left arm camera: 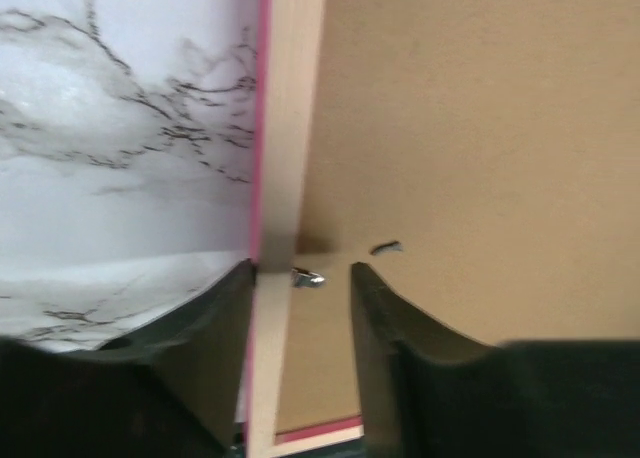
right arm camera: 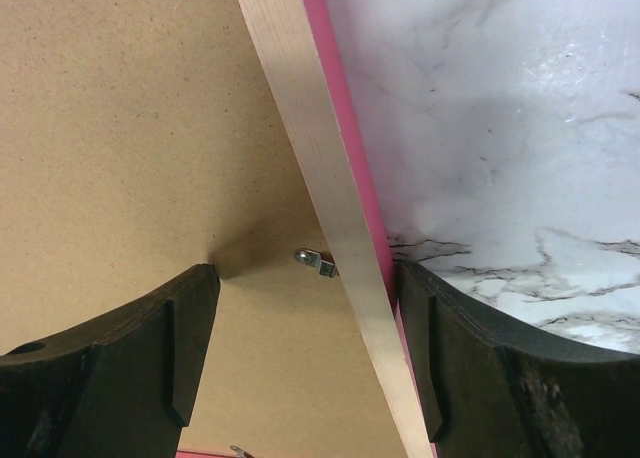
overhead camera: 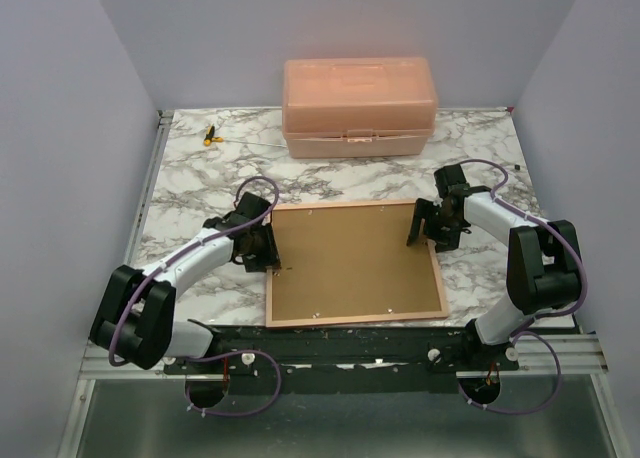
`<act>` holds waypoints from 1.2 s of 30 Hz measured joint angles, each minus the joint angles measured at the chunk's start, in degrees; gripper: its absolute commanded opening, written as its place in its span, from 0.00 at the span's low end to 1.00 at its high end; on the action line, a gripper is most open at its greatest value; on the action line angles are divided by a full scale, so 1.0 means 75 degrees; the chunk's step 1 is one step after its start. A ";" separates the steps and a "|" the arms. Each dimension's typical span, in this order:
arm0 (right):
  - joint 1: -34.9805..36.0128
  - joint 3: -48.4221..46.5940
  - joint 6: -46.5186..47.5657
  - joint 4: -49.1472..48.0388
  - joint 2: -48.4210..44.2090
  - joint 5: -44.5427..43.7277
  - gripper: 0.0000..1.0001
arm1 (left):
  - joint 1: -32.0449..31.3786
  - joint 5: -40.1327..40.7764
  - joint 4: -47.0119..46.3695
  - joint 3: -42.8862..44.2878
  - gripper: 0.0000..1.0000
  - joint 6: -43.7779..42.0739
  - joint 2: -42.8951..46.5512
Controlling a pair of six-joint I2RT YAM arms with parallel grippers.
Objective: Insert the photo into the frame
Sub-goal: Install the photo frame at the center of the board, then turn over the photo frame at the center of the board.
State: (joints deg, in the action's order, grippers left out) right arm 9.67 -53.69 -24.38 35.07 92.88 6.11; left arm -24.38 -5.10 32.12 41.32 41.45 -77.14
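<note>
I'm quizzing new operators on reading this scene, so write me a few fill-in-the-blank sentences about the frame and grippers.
The frame lies face ___ on the marble table.
The pink box stands at the table's ___ edge.
The left gripper straddles the frame's ___ border, the right gripper its right one.
Both grippers' jaws stand ___.
Missing words: down; far; left; open.

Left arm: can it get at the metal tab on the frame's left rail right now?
Probably yes. The left gripper hangs right over the metal tab, its open fingers straddling the left rail of the frame, and nothing covers the tab.
</note>
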 measured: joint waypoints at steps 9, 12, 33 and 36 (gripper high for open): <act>0.0000 0.0087 0.0000 -0.0087 -0.0087 0.0114 0.79 | 0.0353 -0.0679 -0.0271 -0.0111 0.55 0.0087 0.0364; 0.0000 0.0128 0.0000 -0.0125 -0.0125 0.0117 0.78 | 0.0458 -0.0874 -0.0385 -0.0181 0.56 0.0082 0.0370; -0.0140 -0.1373 -0.0621 -0.0571 0.1262 0.1154 0.80 | 0.1763 -0.0976 -0.0006 0.2503 0.68 -0.0691 -0.2168; -0.0137 -0.1676 -0.0720 -0.0685 0.1501 0.1157 0.85 | 0.1851 -0.0965 0.0041 0.2856 0.75 -0.0799 -0.2352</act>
State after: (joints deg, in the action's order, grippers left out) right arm 8.64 -66.26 -29.78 29.93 104.14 14.79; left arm -10.50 -12.34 32.42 62.74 35.46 -94.78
